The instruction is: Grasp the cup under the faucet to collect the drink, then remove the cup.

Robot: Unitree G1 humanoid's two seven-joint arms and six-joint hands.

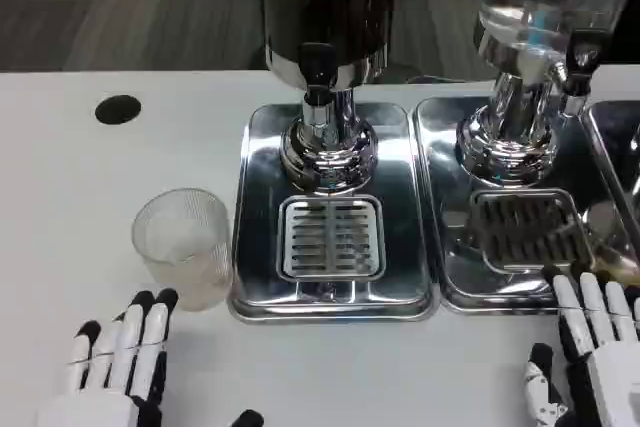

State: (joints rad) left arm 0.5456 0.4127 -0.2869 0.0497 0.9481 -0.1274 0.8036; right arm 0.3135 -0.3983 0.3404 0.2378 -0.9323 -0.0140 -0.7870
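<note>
The left hand [118, 359] lies flat on the white table [60, 197], fingers spread and holding nothing, just below the cup [184, 247]. The right hand [592, 347] rests likewise, fingertips touching the right tray [450, 282]. The clear ribbed cup stands upright just beside the left tray [255, 277], off to the side of the faucet [318, 72].
</note>
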